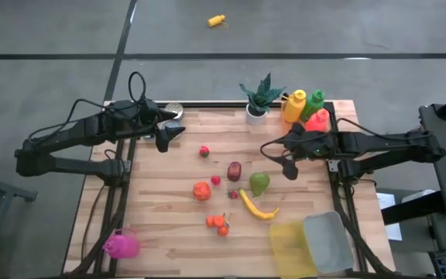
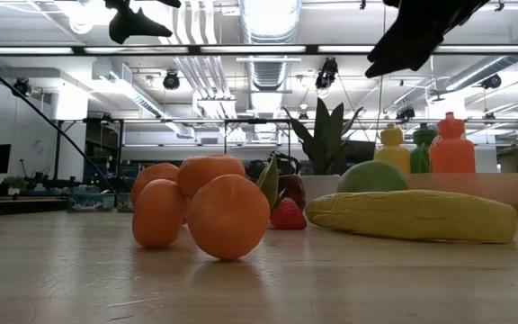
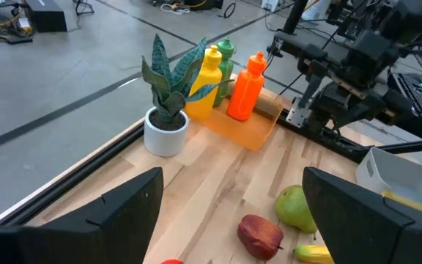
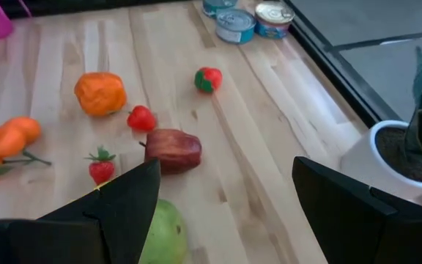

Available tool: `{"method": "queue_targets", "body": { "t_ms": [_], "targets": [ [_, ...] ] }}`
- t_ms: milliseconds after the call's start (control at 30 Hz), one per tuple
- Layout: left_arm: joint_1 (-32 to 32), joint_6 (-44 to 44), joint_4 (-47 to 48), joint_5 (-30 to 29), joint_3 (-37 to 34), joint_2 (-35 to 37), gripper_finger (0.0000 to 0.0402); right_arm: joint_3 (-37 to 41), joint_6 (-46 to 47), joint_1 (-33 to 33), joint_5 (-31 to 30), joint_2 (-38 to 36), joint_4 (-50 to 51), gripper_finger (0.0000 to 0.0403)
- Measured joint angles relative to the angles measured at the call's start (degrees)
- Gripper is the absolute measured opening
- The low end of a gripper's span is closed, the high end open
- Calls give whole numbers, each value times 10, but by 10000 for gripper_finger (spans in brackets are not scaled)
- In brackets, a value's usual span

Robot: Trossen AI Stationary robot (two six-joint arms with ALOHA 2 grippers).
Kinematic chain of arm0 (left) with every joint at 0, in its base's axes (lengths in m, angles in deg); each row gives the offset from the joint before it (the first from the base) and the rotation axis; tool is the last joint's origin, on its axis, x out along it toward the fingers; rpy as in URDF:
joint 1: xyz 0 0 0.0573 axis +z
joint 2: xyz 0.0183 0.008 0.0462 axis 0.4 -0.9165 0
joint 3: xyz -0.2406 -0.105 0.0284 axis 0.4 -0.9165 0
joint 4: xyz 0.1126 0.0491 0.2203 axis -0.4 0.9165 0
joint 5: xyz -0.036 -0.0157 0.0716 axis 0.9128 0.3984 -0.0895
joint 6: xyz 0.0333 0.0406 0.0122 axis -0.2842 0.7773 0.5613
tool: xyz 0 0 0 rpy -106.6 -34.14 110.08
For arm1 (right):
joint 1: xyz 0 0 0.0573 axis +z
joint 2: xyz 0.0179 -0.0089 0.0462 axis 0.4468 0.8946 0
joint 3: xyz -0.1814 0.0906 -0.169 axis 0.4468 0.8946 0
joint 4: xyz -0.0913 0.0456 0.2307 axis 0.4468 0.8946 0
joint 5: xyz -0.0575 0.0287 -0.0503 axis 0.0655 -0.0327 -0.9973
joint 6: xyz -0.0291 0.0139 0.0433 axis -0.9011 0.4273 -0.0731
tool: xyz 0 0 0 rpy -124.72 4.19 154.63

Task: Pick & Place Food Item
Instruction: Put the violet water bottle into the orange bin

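Food items lie loose at centre frame of the high view on the light wooden slatted table (image 1: 169,232), none held. Largest first: curved yellow banana (image 1: 257,207), lower centre; green pear (image 1: 259,183) just above it; dark red apple (image 1: 234,170) left of the pear; orange round fruit (image 1: 201,191) further left; small red strawberry (image 1: 216,180) between them. Left gripper (image 1: 170,135), upper left, jaws spread, empty. Right gripper (image 1: 289,167), right of centre, jaws spread, empty, near the pear.
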Motion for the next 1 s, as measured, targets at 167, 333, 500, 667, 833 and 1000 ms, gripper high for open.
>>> {"method": "queue_targets", "body": {
  "t_ms": [167, 333, 500, 667, 833, 1000],
  "targets": [
    [0, 0, 0, 0, 0, 0, 332, 0, 0, 0, 0, -11, 0, 308],
    [0, 0, 0, 0, 0, 0, 332, 0, 0, 0, 0, -12, 0, 308],
    [0, 0, 0, 0, 0, 0, 332, 0, 1, 0, 0, -12, 0, 308],
    [0, 0, 0, 0, 0, 0, 332, 0, 0, 0, 0, -12, 0, 308],
    [0, -3, 0, 0, 0, 0, 332, 0, 2, 0, 0, -11, 0, 308],
    [0, -30, 6, 14, 2, 0, 332, 0, 2, 0, 0, -11, 0, 308]
  ]
}}
